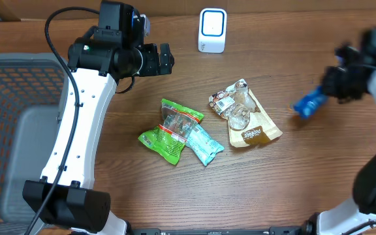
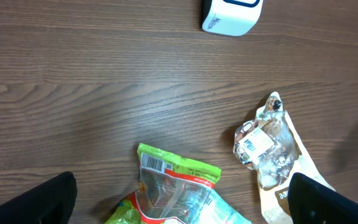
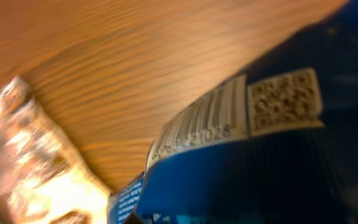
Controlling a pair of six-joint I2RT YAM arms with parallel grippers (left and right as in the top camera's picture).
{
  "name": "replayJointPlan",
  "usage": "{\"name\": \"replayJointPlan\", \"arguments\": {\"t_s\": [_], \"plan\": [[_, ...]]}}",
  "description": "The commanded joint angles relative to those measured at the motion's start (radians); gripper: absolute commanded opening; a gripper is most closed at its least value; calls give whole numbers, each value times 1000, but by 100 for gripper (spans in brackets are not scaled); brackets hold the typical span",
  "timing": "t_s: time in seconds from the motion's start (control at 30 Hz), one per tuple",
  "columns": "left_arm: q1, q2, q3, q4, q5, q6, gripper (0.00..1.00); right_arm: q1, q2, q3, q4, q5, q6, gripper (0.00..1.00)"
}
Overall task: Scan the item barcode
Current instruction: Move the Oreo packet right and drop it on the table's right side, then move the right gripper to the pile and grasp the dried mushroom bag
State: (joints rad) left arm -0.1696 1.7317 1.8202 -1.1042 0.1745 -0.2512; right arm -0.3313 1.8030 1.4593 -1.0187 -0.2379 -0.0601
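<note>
Right gripper [image 1: 324, 93]: jaws closed on blue packet [image 1: 309, 103], held near right edge of table [image 1: 286, 183]. Packet is clear of the table. Right wrist view: barcode [image 3: 201, 127] and QR code [image 3: 284, 101] on packet face camera, blurred.

Left gripper [image 1: 168, 59]: jaws fully apart, holding nothing, near far edge, left of scanner [image 1: 212, 29].

Table centre: green packet [image 1: 172, 127], teal packet [image 1: 205, 144], brown pouch [image 1: 248, 124].

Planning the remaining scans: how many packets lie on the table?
3: a green packet at centre, a teal packet against its right edge, a tan pouch further right. More may hide beneath.
</note>
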Motion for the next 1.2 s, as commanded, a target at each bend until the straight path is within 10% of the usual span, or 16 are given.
{"name": "replayJointPlan", "arguments": {"t_s": [0.0,0.13,0.2,0.23,0.67,1.17], "plan": [[-1,-4,16,1,-6,27,100,-135,-22,-113,82,-115,72,4],[-1,-4,16,1,-6,27,100,-233,-22,-193,174,-219,72,15],[-1,-4,16,1,-6,27,100,-261,-23,-194,184,-276,73,87],[-1,-4,16,1,-6,27,100,-269,-23,-193,188,-322,73,100],[-1,-4,16,1,-6,27,100,-80,-35,4,82,-531,46,100],[-1,-4,16,1,-6,27,100,484,169,14,193,-52,-80,99]]}}
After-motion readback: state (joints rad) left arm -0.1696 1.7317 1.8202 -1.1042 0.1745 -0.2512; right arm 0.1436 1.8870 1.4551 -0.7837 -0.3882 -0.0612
